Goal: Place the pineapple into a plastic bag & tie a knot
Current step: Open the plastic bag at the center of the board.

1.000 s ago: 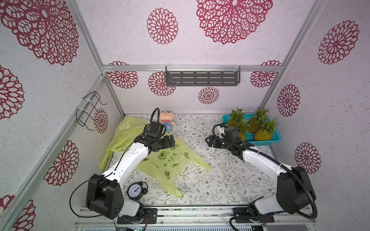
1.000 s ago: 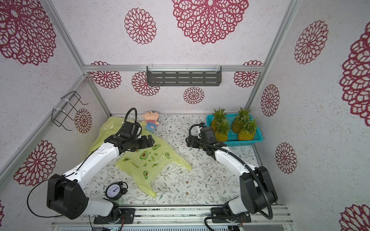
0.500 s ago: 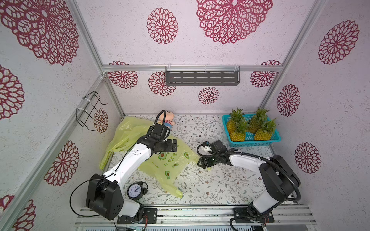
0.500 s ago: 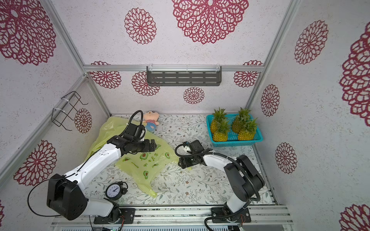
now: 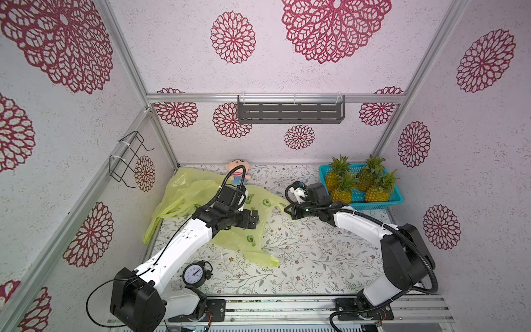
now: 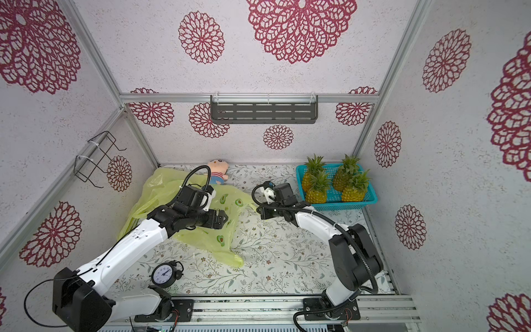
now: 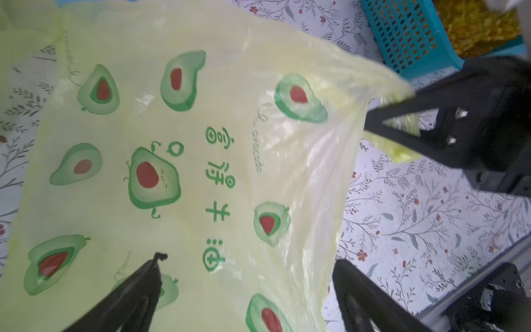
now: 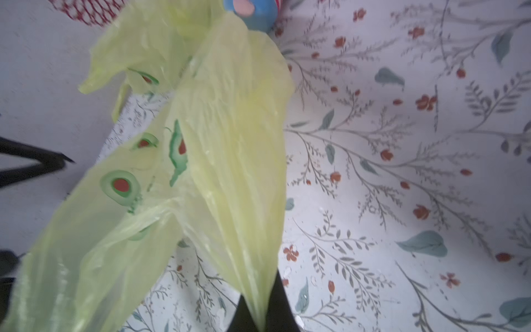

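At the table's [image 5: 316,253] middle, the right claw [image 5: 289,212] is pinched on an edge of the plastic bag [image 5: 265,201], while the left claw [image 5: 254,220] hangs spread above the film; best to lift gently, since thin plastic slips, and have the left take the opposite lip to open a mouth. Yellow-green and avocado-printed, the bag lies mostly flat and creased; the pineapples [image 5: 343,193] stand apart in the blue basket [image 5: 398,198].
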Controlling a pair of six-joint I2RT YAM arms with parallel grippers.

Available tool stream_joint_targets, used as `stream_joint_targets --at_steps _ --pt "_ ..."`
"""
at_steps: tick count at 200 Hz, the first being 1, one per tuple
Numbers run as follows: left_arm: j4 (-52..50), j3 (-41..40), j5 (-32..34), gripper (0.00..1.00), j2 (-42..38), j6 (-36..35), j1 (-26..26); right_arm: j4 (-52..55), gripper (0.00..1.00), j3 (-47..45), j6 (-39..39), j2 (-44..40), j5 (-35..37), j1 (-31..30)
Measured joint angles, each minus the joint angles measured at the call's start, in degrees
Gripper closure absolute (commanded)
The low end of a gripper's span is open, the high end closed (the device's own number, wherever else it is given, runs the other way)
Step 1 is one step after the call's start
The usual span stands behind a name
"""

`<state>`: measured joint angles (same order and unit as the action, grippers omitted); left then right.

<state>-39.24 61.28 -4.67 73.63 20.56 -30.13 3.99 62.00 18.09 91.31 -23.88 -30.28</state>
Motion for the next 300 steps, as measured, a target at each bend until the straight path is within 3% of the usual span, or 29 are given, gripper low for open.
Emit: stream_joint_targets --at_steps 86,99,143,167,205,221,230,252,264,280,300 --pt "9.9 3.3 -0.6 0.0 8.9 5.6 -6.5 3.4 1.0 4.1 6.5 -0.3 -0.8 2.8" --pt "11.3 4.7 -0.4 0.04 10.6 7.5 -7.4 3.7 1.0 4.1 7.0 -0.3 -0.8 2.8" --pt "13.1 7.5 1.7 0.3 15.6 11.9 -10.3 3.9 1.0 4.1 8.0 -0.3 -0.8 3.3" --pt "12.6 7.5 1.8 0.5 16.3 13.4 -10.6 4.0 1.0 4.1 8.7 -0.3 -0.8 3.8" --pt "12.4 7.4 1.7 1.0 16.3 12.8 -10.7 4.1 1.0 4.1 9.0 -0.3 -0.7 4.2" --pt "12.4 7.2 1.8 1.0 16.0 11.5 -10.6 4.2 1.0 4.1 8.9 -0.3 -0.5 4.5" --pt "12.3 6.9 1.8 1.0 15.5 11.0 -10.3 4.3 0.92 4.1 8.6 -0.3 -0.3 4.7" --pt "11.8 6.2 1.6 1.0 13.2 9.6 -9.4 5.1 0.54 4.1 8.2 -0.9 0.3 5.7" --pt "11.2 6.2 1.4 1.0 11.3 8.7 -8.4 5.9 0.38 4.1 7.1 -1.9 1.6 6.1" --pt "10.7 6.2 0.6 1.0 7.9 7.3 -7.0 6.9 0.26 4.0 6.2 -4.3 3.3 6.5" --pt "10.6 5.7 -1.4 1.0 3.1 6.0 -4.8 7.3 0.22 3.7 4.9 -9.1 4.9 6.6"
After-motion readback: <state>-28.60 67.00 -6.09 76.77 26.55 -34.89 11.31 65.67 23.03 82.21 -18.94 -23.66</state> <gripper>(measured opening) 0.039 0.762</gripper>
